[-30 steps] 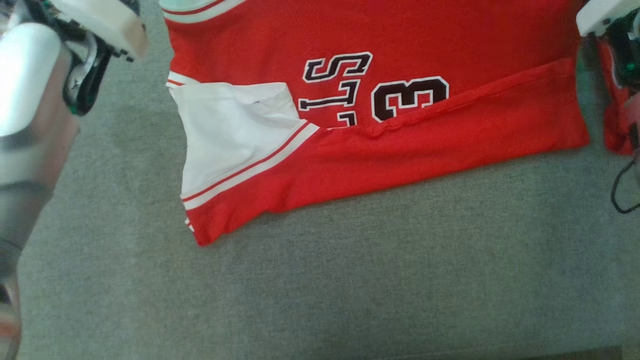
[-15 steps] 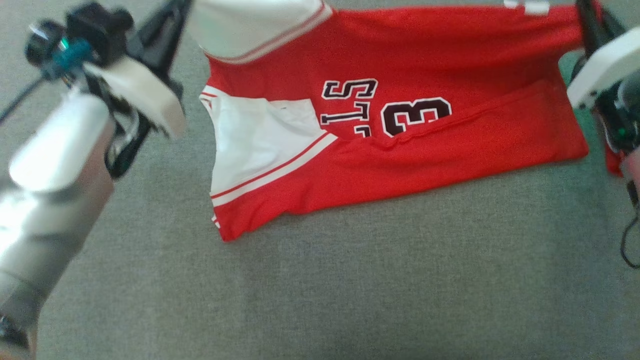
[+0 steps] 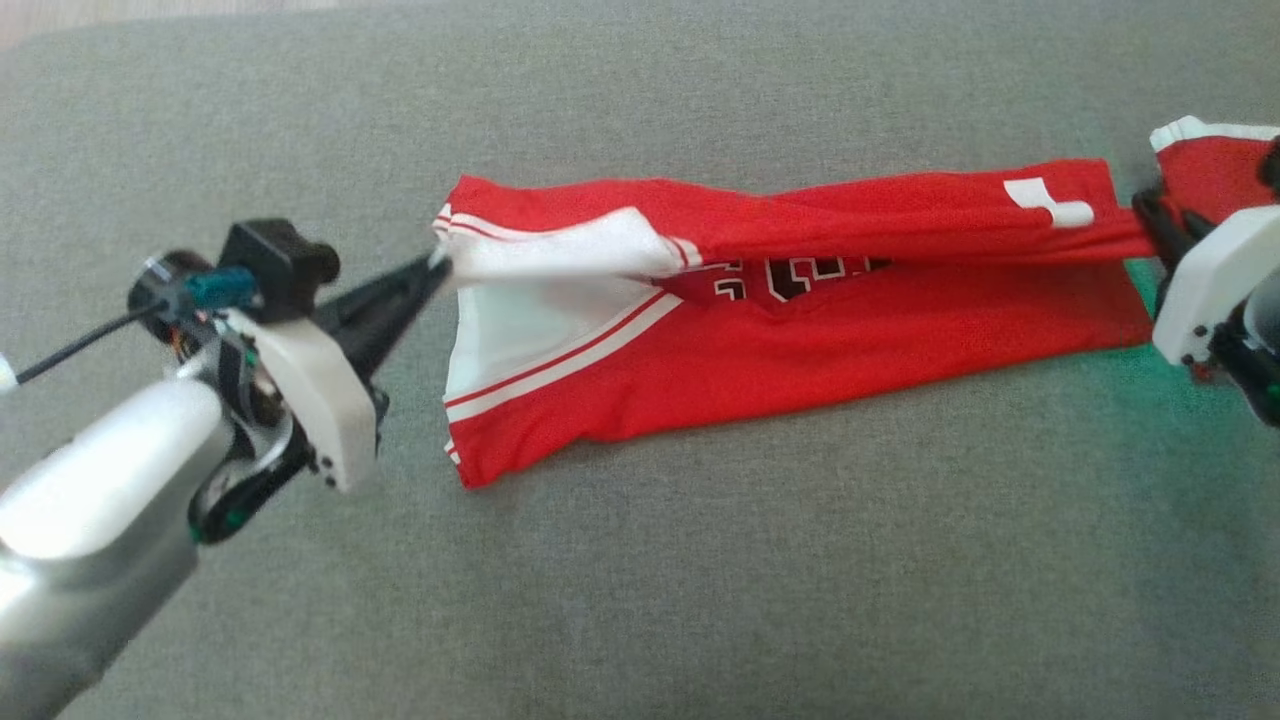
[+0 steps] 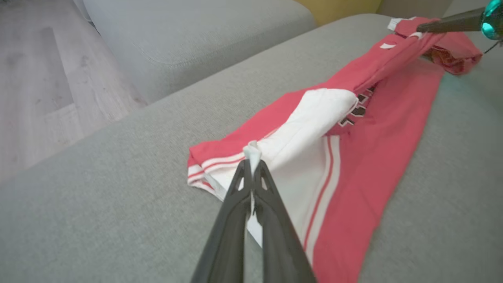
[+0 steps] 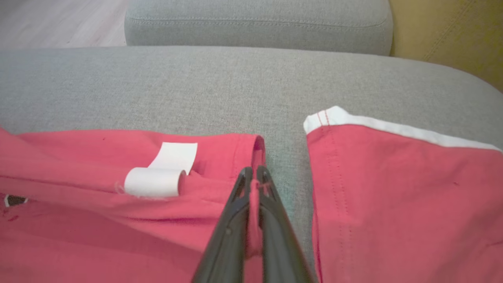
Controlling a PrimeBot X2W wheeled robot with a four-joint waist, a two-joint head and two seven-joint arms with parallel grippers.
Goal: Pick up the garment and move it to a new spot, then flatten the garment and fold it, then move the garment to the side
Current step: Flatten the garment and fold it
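Both our left hand (image 3: pixel 437 263) and right hand (image 3: pixel 1147 210) pinch the garment (image 3: pixel 850 320) at opposite ends of one edge so the fold lies straight.

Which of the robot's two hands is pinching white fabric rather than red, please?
The left hand, shut on the white corner of the red-and-white sports jersey; the right hand pinches a red edge.
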